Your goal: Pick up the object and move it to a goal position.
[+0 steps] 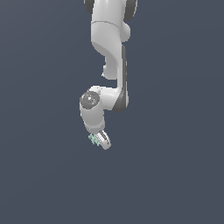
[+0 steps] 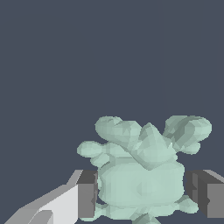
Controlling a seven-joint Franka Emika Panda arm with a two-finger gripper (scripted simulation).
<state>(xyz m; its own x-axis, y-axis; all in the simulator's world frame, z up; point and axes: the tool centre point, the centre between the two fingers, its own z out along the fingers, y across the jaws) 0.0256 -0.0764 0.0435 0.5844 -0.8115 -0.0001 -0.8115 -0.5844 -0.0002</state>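
Observation:
The object is a pale mint-green lumpy thing with stubby spikes. In the wrist view it fills the gap between my two dark finger pads, and both pads sit against its sides. My gripper is shut on it. In the exterior view the white arm hangs down from the top, and the gripper is at its low end. There the object shows as a small green speck on the side of the fingers toward the exterior view's left.
A plain dark blue-grey surface fills the rest of both views. No other object or edge shows.

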